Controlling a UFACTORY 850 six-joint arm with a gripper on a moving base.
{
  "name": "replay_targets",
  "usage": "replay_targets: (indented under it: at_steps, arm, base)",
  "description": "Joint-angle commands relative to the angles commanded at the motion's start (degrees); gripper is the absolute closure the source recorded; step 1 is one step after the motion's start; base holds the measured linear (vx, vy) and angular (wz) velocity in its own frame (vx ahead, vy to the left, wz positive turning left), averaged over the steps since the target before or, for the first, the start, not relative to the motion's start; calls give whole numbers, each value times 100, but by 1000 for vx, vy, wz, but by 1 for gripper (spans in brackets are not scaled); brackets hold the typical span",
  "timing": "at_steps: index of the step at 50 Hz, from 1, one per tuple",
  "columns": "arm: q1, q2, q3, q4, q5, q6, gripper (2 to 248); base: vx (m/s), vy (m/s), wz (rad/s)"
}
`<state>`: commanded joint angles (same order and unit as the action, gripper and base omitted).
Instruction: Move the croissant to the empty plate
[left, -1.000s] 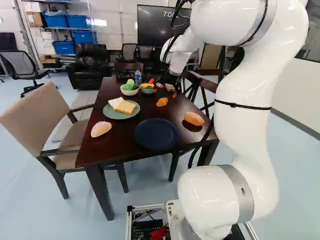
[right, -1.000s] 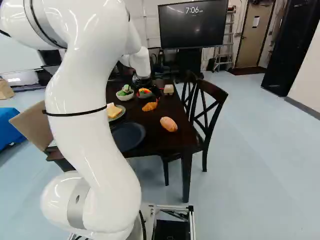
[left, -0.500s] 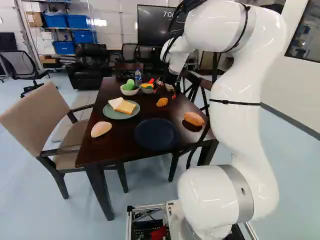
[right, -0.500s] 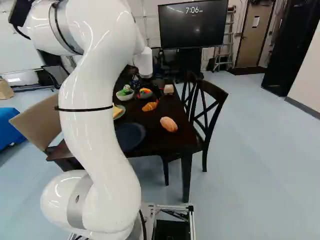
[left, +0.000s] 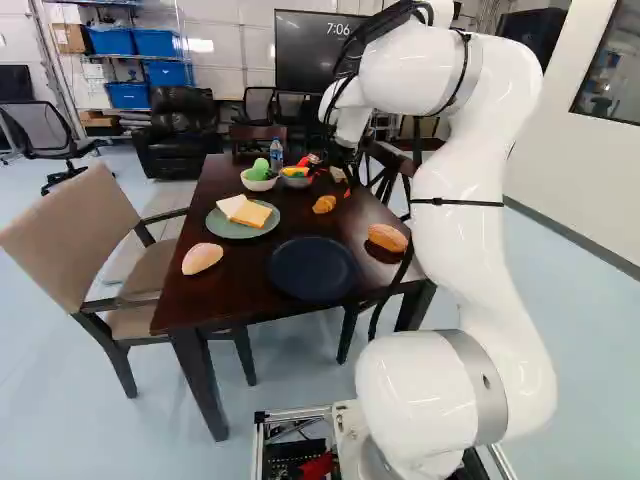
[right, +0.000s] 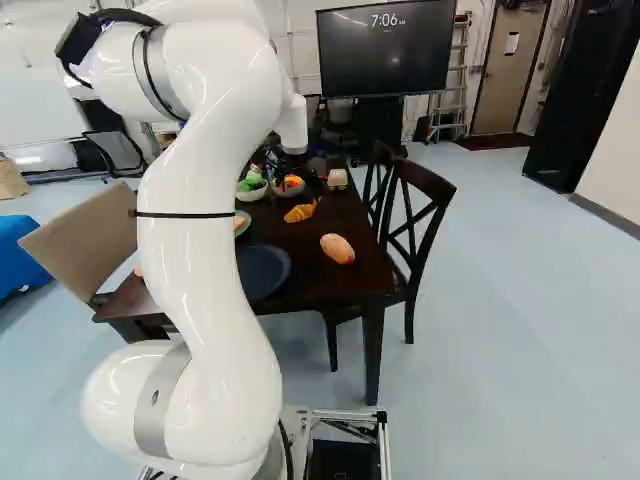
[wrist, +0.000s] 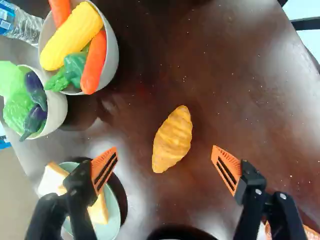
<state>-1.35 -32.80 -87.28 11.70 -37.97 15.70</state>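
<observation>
Got the black two-fingered gripper with orange pads (left: 330, 184) wide open over the dark brown wooden table (left: 190, 300), with the ridged golden-brown croissant (wrist: 172, 140) lying between and slightly ahead of the fingertips, a decent gap to either side and well in from the table edge. Also seeing the round dark blue plate (left: 313, 270) close to the near edge, between the pale oval roll (left: 202, 258) and the oblong orange-brown loaf (left: 388, 238), both just inside the side edges.
</observation>
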Motion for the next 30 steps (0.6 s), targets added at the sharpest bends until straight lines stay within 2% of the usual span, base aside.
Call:
replay_targets:
  at_steps: [16, 30]
  arm:
    - [1, -65, -92, -149, -353, 964, 3]
    - [5, -336, -432, -149, -357, 964, 3]
  base:
    - [0, 0, 0]
    - [0, 0, 0]
